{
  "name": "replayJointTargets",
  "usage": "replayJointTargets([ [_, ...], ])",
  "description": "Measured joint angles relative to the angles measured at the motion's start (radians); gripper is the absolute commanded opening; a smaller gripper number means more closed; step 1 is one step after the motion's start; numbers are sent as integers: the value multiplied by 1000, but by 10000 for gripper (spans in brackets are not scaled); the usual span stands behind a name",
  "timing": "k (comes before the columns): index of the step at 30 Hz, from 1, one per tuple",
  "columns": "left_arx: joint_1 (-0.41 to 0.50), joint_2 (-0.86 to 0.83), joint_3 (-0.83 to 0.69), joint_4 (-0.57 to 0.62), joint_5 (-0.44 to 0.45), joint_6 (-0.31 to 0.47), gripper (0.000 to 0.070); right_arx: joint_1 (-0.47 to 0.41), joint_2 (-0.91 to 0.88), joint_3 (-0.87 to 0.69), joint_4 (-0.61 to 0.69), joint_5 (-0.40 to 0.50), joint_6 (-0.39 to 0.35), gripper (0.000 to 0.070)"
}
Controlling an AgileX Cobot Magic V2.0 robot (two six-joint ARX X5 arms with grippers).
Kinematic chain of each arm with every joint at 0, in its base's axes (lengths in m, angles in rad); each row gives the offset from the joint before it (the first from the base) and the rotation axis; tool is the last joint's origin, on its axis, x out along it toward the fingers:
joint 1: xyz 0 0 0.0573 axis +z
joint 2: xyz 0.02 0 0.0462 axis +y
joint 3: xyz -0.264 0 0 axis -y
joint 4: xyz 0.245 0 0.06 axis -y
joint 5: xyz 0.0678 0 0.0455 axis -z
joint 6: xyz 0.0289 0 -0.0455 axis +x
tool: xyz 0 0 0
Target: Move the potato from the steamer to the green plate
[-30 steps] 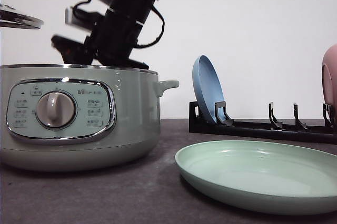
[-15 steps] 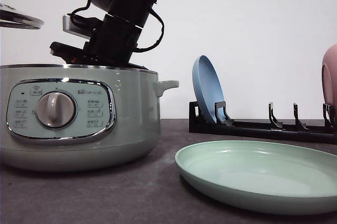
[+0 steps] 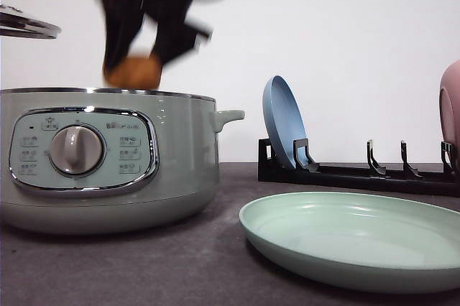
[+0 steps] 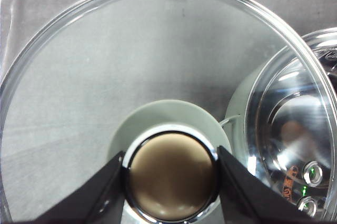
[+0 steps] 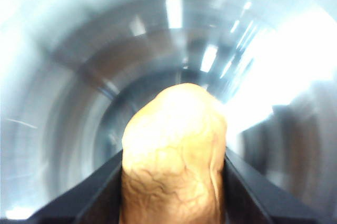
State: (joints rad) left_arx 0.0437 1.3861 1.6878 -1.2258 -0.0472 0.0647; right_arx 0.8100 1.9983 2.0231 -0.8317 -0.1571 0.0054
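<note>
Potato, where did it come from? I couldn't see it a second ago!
The right gripper was down inside the steamer. Now it has lifted straight up with the potato pinched between its fingers, just above the rim. The left gripper still holds the lid by its knob off to the side. The steamer, green plate and rack haven't moved.

My table (image 3: 144, 263) is dark grey. On it sits the steamer (image 3: 108, 162) at my left and the green plate (image 3: 359, 238) at my right. A black rack (image 3: 359, 174) stands behind the plate.
</note>
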Motion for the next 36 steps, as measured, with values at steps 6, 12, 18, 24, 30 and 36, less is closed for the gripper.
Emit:
replayJointTargets([
  [6, 0, 0, 0, 1, 24, 0, 1, -41, -168, 6, -86, 0, -19, 129],
  [12, 0, 0, 0, 1, 37, 0, 1, -123, -282, -20, -165, 0, -26, 129],
  [18, 0, 0, 0, 3, 78, 0, 1, -221, -418, -199, -158, 2, -27, 129],
  [24, -13, 0, 0, 3, 76, 0, 1, -254, -591, -517, -38, 0, -22, 129],
  [30, -38, 0, 0, 3, 78, 0, 1, -256, -726, -810, 122, 0, 52, 129],
  [36, -62, 0, 0, 4, 79, 0, 1, -237, -762, -1033, 242, 0, 159, 129],
])
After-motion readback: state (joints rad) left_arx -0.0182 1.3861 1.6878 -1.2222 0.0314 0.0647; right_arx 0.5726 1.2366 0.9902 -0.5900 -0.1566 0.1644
